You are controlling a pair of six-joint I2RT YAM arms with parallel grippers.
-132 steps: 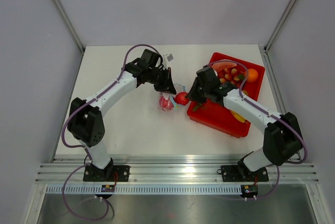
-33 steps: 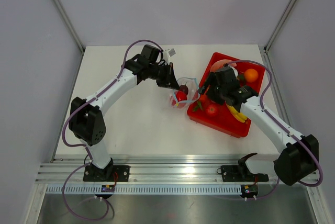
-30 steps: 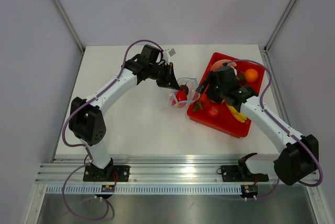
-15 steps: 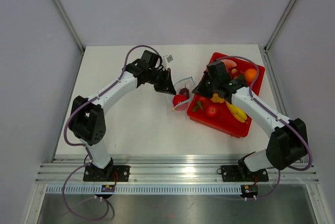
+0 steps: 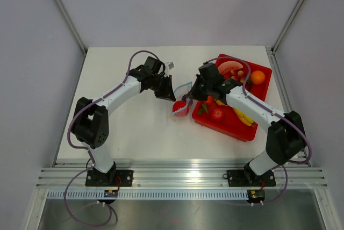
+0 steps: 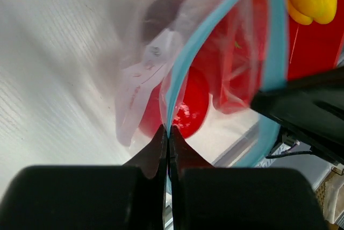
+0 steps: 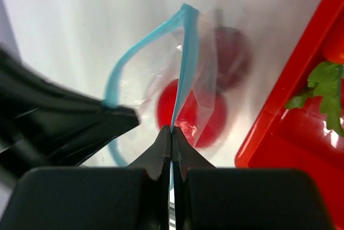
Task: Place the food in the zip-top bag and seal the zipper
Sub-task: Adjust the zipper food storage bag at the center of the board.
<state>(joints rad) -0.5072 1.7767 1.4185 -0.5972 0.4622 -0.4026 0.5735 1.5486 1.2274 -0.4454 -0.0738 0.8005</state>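
The clear zip-top bag point(image 5: 181, 101) hangs between my two grippers above the white table. Its light blue zipper point(image 6: 189, 55) point(image 7: 185, 63) runs along the mouth. The red tomato-like fruit point(image 5: 179, 107) point(image 6: 185, 106) point(image 7: 192, 113) and the dark purple fruit point(image 6: 164, 11) point(image 7: 231, 55) sit inside the bag. My left gripper point(image 5: 171, 93) point(image 6: 168, 132) is shut on the zipper strip at the bag's left side. My right gripper point(image 5: 193, 93) point(image 7: 171, 130) is shut on the zipper strip at the bag's right side.
A red tray point(image 5: 260, 93) stands right of the bag, holding a banana point(image 5: 243, 116), an orange fruit point(image 5: 258, 77), a small red fruit point(image 5: 216, 114) and other toy food. The tray's edge point(image 7: 290, 85) is close to the bag.
Both grippers have moved left and drawn closer together. The right gripper closed on the zipper strip. The bag with both fruits shifted left and lower.
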